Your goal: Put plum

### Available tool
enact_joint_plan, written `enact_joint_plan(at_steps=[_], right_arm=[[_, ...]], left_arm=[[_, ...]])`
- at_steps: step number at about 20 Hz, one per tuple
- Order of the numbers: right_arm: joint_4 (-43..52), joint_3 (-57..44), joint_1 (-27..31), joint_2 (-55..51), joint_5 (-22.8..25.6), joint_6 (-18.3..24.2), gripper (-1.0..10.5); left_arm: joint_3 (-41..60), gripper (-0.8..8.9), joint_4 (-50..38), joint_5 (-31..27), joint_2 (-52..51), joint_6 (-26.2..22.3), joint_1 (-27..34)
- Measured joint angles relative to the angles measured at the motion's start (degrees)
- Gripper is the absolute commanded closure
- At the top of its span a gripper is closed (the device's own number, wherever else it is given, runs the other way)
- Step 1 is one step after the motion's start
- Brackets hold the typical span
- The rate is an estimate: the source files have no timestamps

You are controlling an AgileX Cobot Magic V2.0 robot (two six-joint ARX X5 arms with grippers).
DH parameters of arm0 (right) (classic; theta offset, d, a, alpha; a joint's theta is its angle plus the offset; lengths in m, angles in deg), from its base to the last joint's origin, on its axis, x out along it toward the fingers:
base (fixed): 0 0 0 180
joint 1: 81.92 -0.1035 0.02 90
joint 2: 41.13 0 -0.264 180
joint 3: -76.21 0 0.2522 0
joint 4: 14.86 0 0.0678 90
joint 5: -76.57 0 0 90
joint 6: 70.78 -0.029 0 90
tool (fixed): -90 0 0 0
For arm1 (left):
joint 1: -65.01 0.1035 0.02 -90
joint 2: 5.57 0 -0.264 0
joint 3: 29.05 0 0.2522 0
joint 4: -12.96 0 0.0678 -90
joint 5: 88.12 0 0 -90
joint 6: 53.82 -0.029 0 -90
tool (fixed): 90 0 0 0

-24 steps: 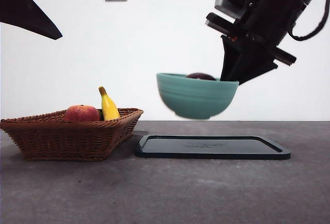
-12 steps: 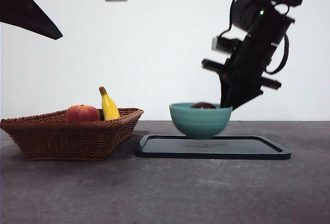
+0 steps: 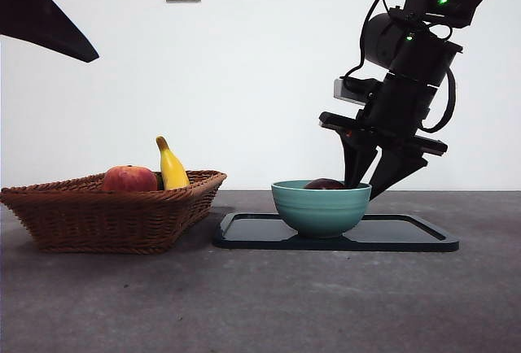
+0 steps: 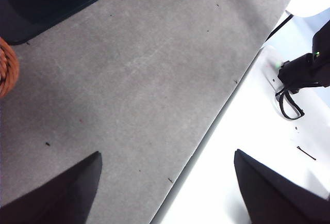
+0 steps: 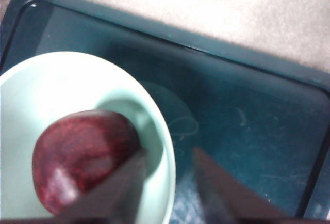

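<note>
The dark maroon plum (image 3: 324,184) lies inside a teal bowl (image 3: 319,208) that stands on the black tray (image 3: 407,237). My right gripper (image 3: 363,189) is at the bowl's right rim, open, with one jaw inside the bowl and the other outside. The right wrist view shows the plum (image 5: 82,157) in the bowl (image 5: 31,105), and my gripper (image 5: 169,152) straddles the rim with a gap on each side. My left gripper (image 4: 165,193) is open and empty, high at the front view's top left (image 3: 49,19).
A wicker basket (image 3: 106,216) at the left holds a red-orange apple (image 3: 129,179) and a yellow banana (image 3: 170,166). The tray (image 5: 247,131) lies right of the basket. The left wrist view shows the table's edge and the tray's corner (image 4: 31,12).
My right gripper lowered the bowl with the plum from the air onto the tray. Its jaws, closed on the rim before, now stand apart.
</note>
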Motion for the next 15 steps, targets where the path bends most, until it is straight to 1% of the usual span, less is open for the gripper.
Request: enact_joint_plan(at_steps=[4,7,11,13,15], right_arm=[[-0.5,0.0,0.0,-0.1,0.2,0.0,7.5],[-2.3,0.0,0.6,-3.5,3.0,0.0,7.5],[-5.7,0.2,1.5,-16.8,2.5,0.0,7.5],[-8.6,0.2,1.2,-23.5,-0.2,0.0,7.5],[-11.4,0.2,0.2,-29.9,-1.4,0.3,7.5]], left_arm=[[0.0,4.08,0.0,0.0,0.0,0.0,0.0],[0.0,4.08,0.0,0.0,0.0,0.0,0.0],[0.0,4.08,-0.1,0.0,0.0,0.0,0.0],[0.0,4.08,-0.2,0.0,0.0,0.0,0.0],[0.0,4.08,-0.2,0.0,0.0,0.0,0.0]])
